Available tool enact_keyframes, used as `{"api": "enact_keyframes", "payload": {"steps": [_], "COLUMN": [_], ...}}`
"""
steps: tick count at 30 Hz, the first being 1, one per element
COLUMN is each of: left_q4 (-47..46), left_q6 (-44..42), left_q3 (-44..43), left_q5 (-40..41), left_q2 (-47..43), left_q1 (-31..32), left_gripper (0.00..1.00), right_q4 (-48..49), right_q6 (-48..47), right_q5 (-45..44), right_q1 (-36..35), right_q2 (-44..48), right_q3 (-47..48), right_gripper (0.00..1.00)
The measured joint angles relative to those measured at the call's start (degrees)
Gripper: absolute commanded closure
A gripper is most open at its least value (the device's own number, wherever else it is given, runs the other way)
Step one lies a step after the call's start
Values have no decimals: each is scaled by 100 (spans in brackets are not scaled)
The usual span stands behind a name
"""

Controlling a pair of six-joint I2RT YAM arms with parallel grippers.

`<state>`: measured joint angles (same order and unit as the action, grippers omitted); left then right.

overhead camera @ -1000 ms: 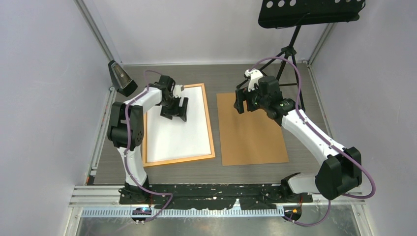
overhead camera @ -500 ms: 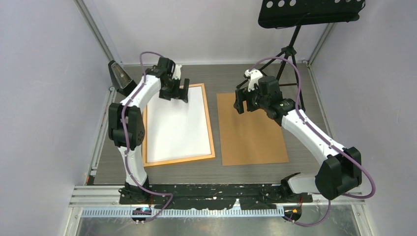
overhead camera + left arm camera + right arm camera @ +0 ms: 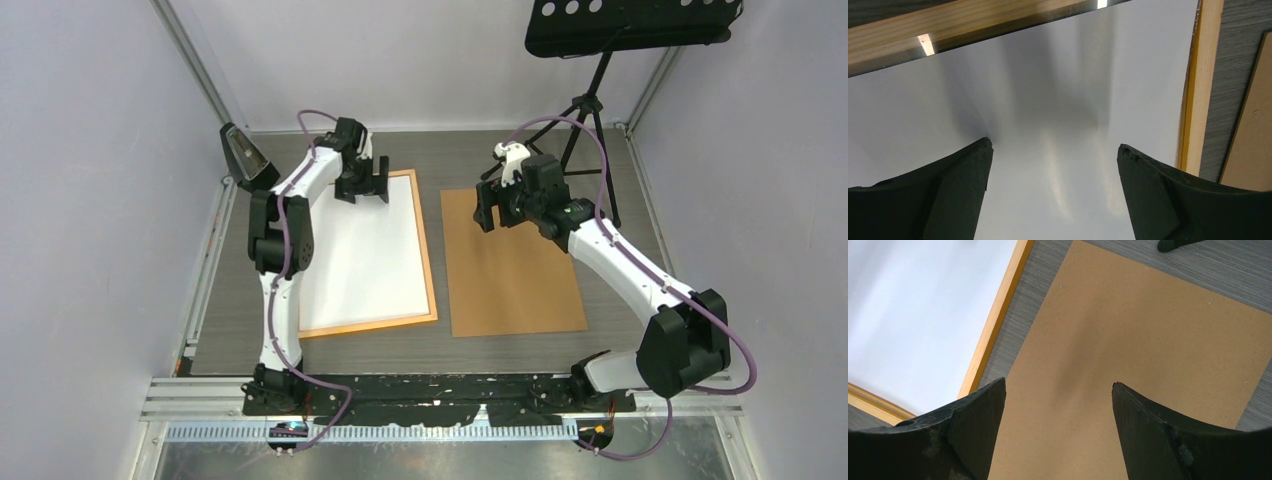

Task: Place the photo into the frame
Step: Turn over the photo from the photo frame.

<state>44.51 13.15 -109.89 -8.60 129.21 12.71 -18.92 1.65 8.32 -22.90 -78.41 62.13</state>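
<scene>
The photo (image 3: 360, 250) lies white side up inside the frame (image 3: 427, 260). The left gripper (image 3: 1054, 146), jaws spread and empty, stands over the photo's far end, having moved there from mid-sheet. The right gripper (image 3: 1059, 384), also spread and empty, remains above the backing board (image 3: 515, 280).

- The photo (image 3: 360, 255) shows a plain white face with pale, glossy streaks.
- The frame (image 3: 1204, 75) is orange, with light wood grain.
- The backing board (image 3: 510, 270) is plain brown.
- The tabletop (image 3: 450, 160) is grey with fine dark grain.
- The left pincer (image 3: 1053, 147) and right pincer (image 3: 1058, 385) are black.
- The arms (image 3: 620, 262) are white with black joints.
</scene>
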Motion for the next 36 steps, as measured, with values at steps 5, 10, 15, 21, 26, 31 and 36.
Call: {"api": "enact_keyframes", "payload": {"steps": [5, 10, 15, 21, 26, 31, 36], "left_q4": [-46, -101, -140, -407, -542, -603, -531], "left_q6": [326, 597, 782, 896, 911, 929, 1032], "left_q3": [-146, -446, -461, -195, -85, -107, -551], "left_q5": [-59, -271, -490, -640, -658, -654, -649], "left_q2": [232, 424, 455, 330, 197, 197, 315], "left_q1": [-24, -96, -199, -240, -238, -238, -297], "left_gripper": [9, 11, 11, 11, 11, 10, 10], "right_q4": [0, 0, 0, 0, 0, 2, 0], "right_q6": [9, 24, 26, 31, 48, 48, 70], "right_q5": [31, 46, 83, 105, 125, 144, 166], "right_q1": [26, 39, 52, 52, 52, 52, 57], "right_q2": [-105, -197, -249, -302, -302, -308, -352], "right_q3": [26, 33, 35, 55, 66, 68, 72], "right_gripper": [16, 16, 16, 16, 16, 16, 16]}}
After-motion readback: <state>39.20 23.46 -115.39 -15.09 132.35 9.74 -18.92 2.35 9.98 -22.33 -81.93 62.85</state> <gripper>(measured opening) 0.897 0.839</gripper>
